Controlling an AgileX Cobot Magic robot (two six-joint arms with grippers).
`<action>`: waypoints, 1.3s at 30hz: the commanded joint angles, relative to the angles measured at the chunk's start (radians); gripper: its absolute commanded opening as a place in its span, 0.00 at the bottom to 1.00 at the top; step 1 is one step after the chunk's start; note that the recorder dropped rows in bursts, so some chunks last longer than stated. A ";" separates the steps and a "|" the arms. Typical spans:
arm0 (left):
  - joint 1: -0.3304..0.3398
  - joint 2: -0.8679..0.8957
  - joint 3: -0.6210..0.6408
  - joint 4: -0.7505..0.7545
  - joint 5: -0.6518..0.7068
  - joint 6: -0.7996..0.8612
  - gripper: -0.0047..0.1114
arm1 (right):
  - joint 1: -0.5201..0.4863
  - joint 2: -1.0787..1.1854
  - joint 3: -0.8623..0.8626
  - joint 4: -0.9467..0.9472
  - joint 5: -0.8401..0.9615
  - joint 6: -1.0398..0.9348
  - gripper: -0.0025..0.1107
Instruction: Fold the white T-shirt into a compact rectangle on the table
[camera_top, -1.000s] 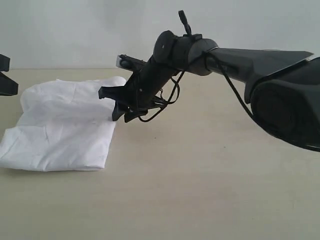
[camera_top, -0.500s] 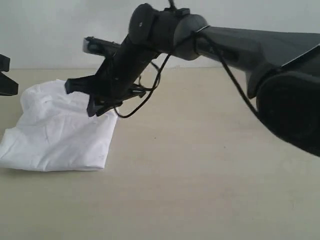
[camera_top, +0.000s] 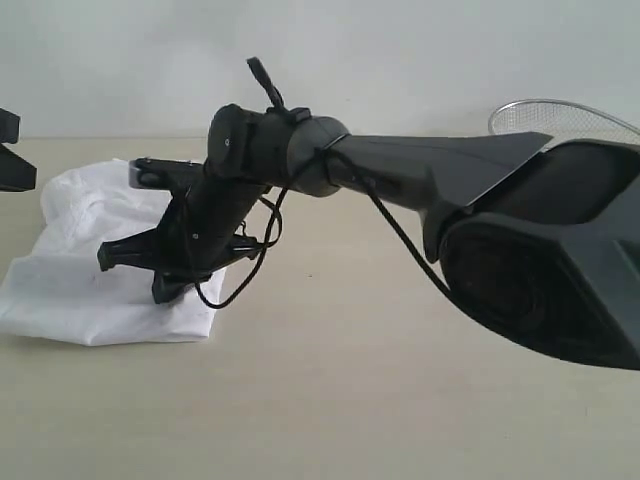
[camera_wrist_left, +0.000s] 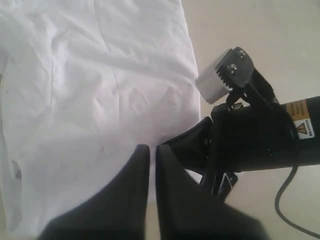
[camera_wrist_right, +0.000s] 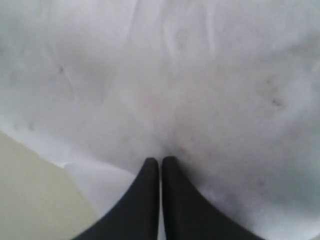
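Right arm (camera_top: 420, 175) is stretching across the table (camera_top: 400, 400) to the white T-shirt (camera_top: 80, 260).
The shirt is lying rumpled at the table's nine o'clock, with a mesh basket (camera_top: 560, 115) showing at two o'clock. The right gripper (camera_wrist_right: 160, 161) is pressing its jaws together near the shirt's three o'clock edge. The left gripper (camera_wrist_left: 150, 149) is hanging above the cloth, jaws pressed together too.

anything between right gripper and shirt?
Nothing visible. Right wrist view: right gripper, shut, tips right at bare shirt; contact unclear.
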 joint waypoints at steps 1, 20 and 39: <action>0.005 -0.028 -0.005 -0.004 0.014 0.006 0.08 | -0.007 -0.069 -0.002 -0.017 0.003 -0.009 0.02; 0.005 -0.157 -0.003 -0.050 0.137 -0.033 0.08 | 0.019 -0.488 0.542 -0.089 -0.292 -0.063 0.02; 0.005 -0.487 0.191 -0.150 0.162 -0.100 0.08 | 0.019 -1.135 1.316 -0.089 -0.769 -0.043 0.02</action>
